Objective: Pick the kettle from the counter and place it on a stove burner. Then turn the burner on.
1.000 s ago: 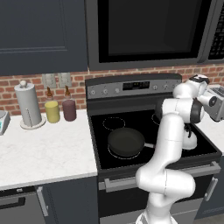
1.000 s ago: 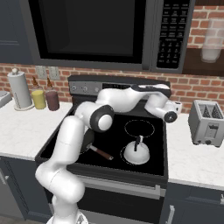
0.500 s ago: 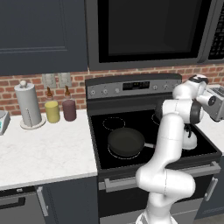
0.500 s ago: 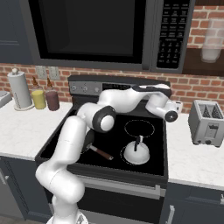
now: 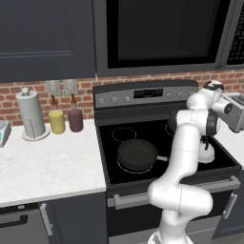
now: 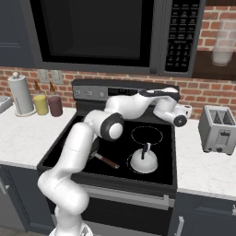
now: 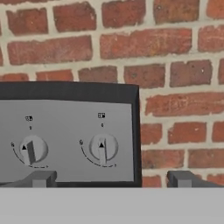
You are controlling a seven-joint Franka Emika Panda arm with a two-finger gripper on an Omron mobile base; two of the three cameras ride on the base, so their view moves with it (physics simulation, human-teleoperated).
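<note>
The kettle [image 6: 144, 161] already sits on the front right stove burner [image 6: 146, 169] of the black cooktop, just right of the frying pan [image 5: 137, 155]. The counter [image 6: 203, 156] lies beyond it, with the toaster [image 6: 217, 128] farther right.

The gripper [image 7: 111, 179] is up at the stove's back control panel [image 7: 65, 140], above and behind the kettle. Its jaws stand wide apart and hold nothing, with 1 dark fingertip on each side of the rightmost knob [image 7: 102, 147]. A 2nd knob [image 7: 31, 149] sits just left of it.

What is left, as I judge it, is turning the burner on. The knob looks small, rigid and smooth, so the pads should close on its raised centre rib before twisting. Which knob drives the kettle's burner is unclear, since the tiny marks above each are blurred.
</note>
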